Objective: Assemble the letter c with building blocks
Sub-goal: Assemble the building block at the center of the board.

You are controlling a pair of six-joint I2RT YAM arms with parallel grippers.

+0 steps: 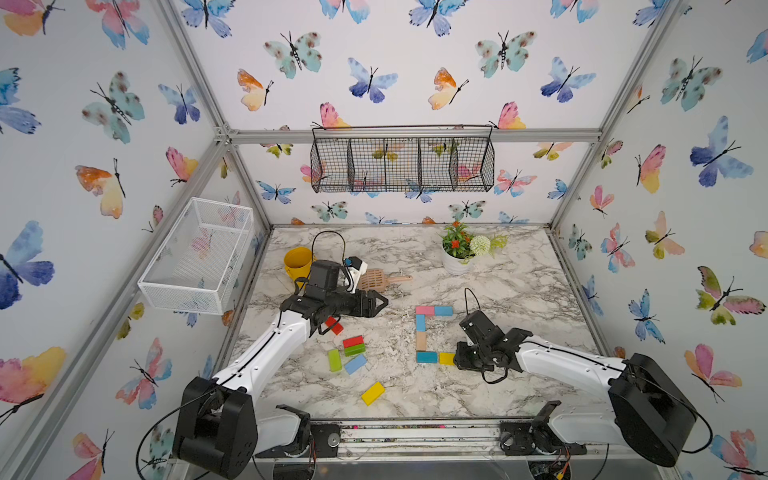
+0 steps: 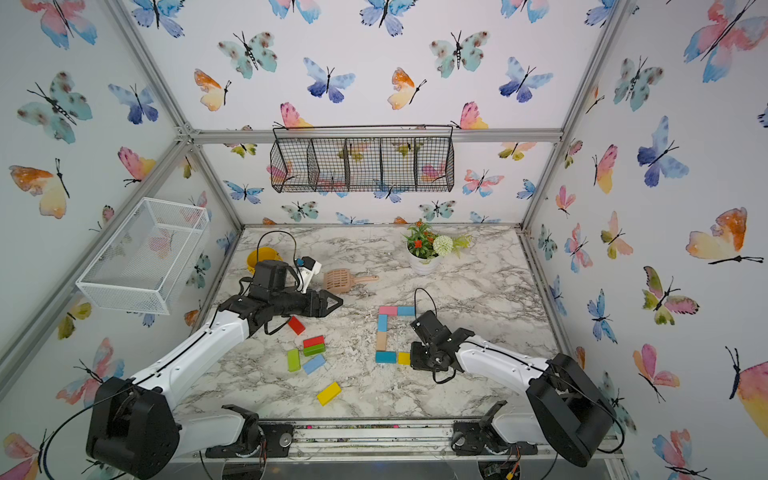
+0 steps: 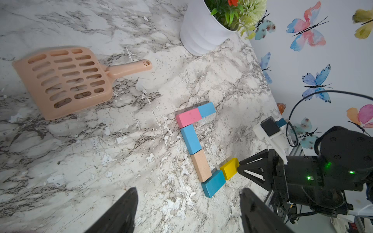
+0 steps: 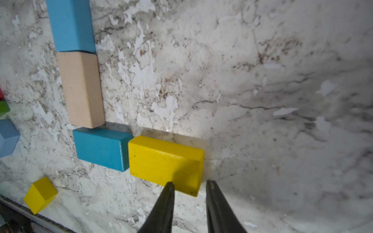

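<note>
Six building blocks lie in a C: pink (image 1: 424, 310) and blue (image 1: 443, 311) across the far side, light blue (image 1: 420, 323) and tan (image 1: 421, 340) down the spine, teal (image 1: 427, 357) and yellow (image 1: 446, 358) along the near side. My right gripper (image 4: 189, 182) is low at the yellow block's (image 4: 165, 159) free end, its jaws narrowly apart and holding nothing. My left gripper (image 3: 188, 190) hovers wide open and empty, left of the C. Loose blocks lie further left: red (image 1: 333, 325), red on green (image 1: 353, 341), green (image 1: 334, 360), light blue (image 1: 355, 364) and yellow (image 1: 372, 393).
A tan slotted scoop (image 1: 380, 279) and a yellow cup (image 1: 297, 262) lie behind the left arm. A white flower pot (image 1: 455, 262) stands at the back. A white wire basket (image 1: 199, 253) hangs on the left wall and a black one (image 1: 401, 164) on the back wall.
</note>
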